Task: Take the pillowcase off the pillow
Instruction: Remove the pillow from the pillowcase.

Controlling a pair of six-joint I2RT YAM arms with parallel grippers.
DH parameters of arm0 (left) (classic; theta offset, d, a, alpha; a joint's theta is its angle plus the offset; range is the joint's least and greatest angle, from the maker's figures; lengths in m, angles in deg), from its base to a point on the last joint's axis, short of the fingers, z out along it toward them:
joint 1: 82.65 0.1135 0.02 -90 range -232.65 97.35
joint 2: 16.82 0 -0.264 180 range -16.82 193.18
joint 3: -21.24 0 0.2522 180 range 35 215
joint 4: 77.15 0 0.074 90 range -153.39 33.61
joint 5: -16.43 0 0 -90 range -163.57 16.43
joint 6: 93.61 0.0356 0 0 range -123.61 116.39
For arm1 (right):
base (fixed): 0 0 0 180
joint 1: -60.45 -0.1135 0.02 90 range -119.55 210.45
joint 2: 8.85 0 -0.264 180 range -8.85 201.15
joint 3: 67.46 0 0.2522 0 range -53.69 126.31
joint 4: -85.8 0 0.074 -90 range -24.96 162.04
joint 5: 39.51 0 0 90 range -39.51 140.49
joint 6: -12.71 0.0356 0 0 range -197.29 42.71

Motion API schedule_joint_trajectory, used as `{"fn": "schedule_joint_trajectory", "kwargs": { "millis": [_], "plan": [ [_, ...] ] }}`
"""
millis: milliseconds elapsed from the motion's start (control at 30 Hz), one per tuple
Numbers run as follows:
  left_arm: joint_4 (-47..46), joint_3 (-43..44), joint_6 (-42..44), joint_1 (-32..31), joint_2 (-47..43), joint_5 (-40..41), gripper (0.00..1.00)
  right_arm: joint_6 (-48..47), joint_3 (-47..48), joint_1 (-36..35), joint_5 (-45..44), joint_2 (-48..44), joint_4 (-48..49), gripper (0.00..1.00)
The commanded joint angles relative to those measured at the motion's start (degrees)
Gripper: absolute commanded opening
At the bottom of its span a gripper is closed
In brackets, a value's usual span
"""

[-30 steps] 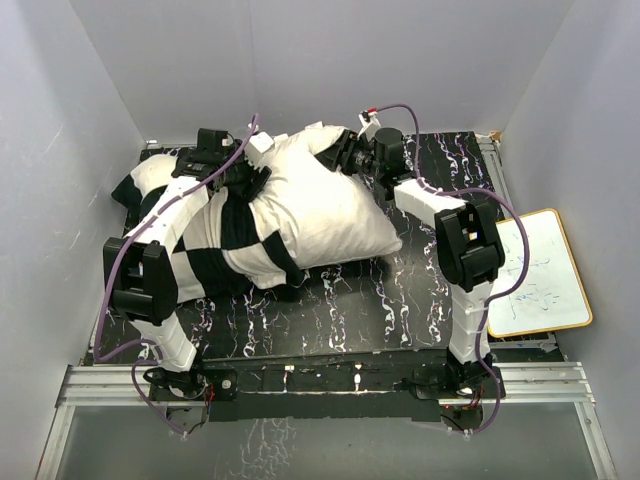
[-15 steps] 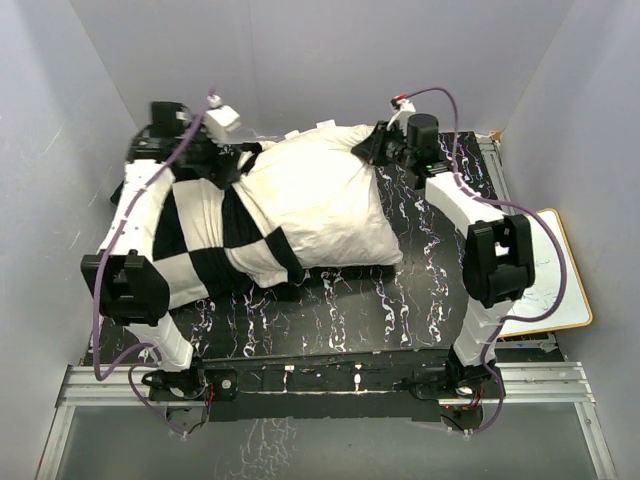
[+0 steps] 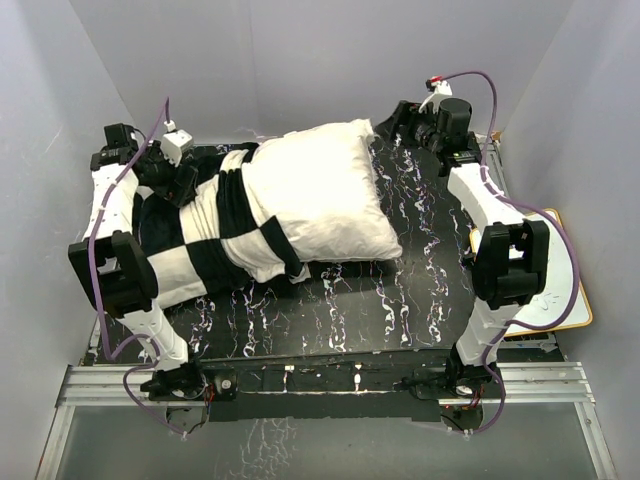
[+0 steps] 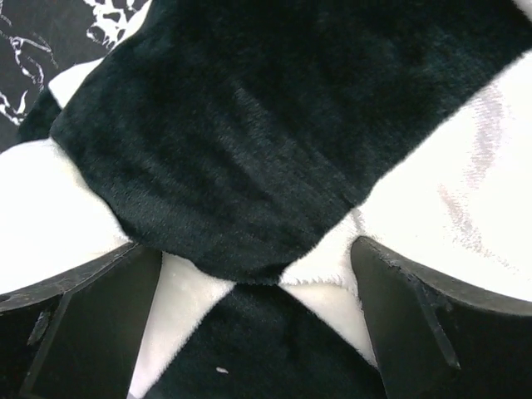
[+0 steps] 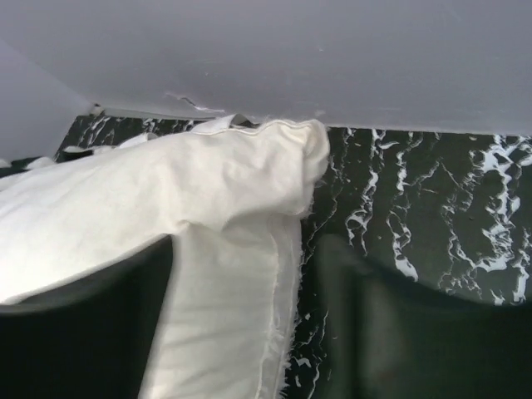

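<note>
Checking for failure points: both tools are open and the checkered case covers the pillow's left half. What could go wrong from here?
1. The right tool is clear of the bare corner of the pillow; unanchored, it may slide along with the pillowcase.
2. The left tool hangs open over plush folds; closing deep could pinch the pillow inside too.
3. The pillowcase already lies by the left wall, leaving little room to pull.

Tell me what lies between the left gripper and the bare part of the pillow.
The pillowcase: in the top view, its bunched checkered folds fill the whole stretch from the open left gripper to the uncovered pillow.
</note>
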Motion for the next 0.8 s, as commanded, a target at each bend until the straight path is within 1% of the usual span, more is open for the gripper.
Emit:
{"fn": "schedule_joint_trajectory", "kwargs": {
  "millis": [0,67,200,300,400,467,500,567,667,700,767],
  "plan": [
    [6.3,-7.6,1.8,-5.6,-0.5,-2.8,0.91,9.9,3.2,-2.0,6.0,1.6,4.0,0.97],
    [4.5,-11.4,2.6,-8.4,-2.2,-0.9,0.89,15.1,3.7,-2.5,9.3,4.0,5.3,0.98],
    [3.3,-16.7,3.4,-12.0,-5.2,0.4,0.86,17.7,2.2,-2.7,8.2,7.4,7.7,0.98],
    [3.1,-18.7,3.7,-12.7,-6.4,1.0,0.85,22.5,0.8,-2.8,14.7,10.6,13.6,0.98],
    [3.5,-19.3,4.9,-12.8,-6.9,1.9,0.83,23.8,0.2,-3.9,16.2,12.8,14.5,0.98],
    [3.2,-19.5,5.5,-12.8,-7.3,2.2,0.83,24.8,-0.8,-5.0,19.9,13.6,17.8,0.98],
    [2.8,-19.7,5.5,-12.8,-7.5,2.3,0.83,27.1,-1.8,-5.7,23.3,13.9,21.8,0.98],
    [2.4,-19.5,5.4,-13.0,-7.2,2.4,0.82,35.7,-3.6,-7.5,32.1,15.1,34.3,0.98],
    [2.1,-18.1,4.6,-14.1,-6.4,2.4,0.81,49.8,-6.1,-11.1,40.3,16.8,59.1,0.98],
    [1.9,-17.9,4.2,-14.5,-6.3,2.4,0.80,52.2,-5.8,-12.7,42.8,17.3,64.4,0.98],
    [0.9,-17.9,3.8,-15.3,-6.4,2.5,0.80,51.3,-5.5,-15.7,46.4,17.1,65.5,0.98]
  ]
}}
